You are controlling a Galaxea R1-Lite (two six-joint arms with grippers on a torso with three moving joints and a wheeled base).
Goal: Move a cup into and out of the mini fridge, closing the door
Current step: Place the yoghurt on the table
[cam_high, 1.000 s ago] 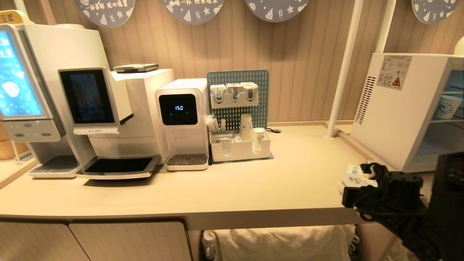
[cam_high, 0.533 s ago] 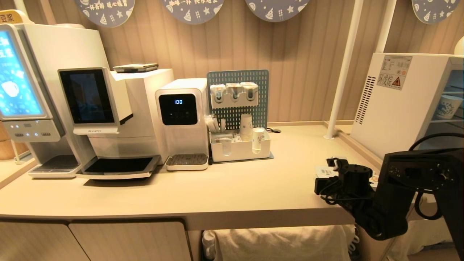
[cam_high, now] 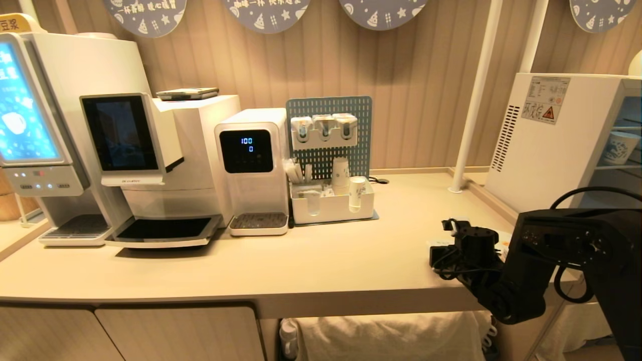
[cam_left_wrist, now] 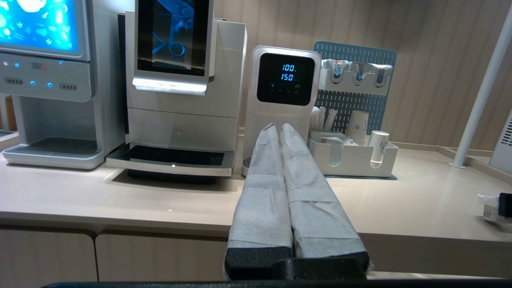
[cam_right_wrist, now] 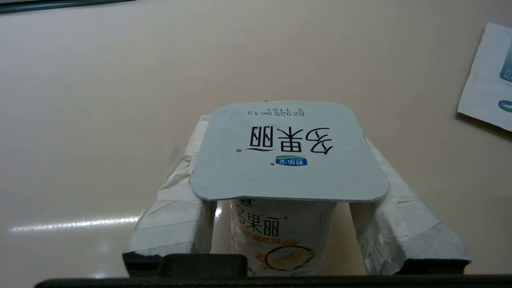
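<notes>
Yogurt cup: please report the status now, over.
Right gripper open, straddling yogurt cup on counter. Left gripper shut, parked. Fridge at right, paper cup inside.

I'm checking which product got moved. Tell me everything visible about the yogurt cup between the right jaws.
The yogurt cup is a small white plastic tub, upright on the beige counter, sealed by a squarish pale foil lid with rounded corners, printed Chinese characters and a date code. Its side shows fruit artwork. The right gripper straddles it, jaws open with gaps at both sides.

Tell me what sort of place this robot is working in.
Probably a self-service drinks corner in a café or office pantry: a coffee machine and a hot-water dispenser stand on a long counter, with paper cups in an organiser and a mini fridge at the right.
</notes>
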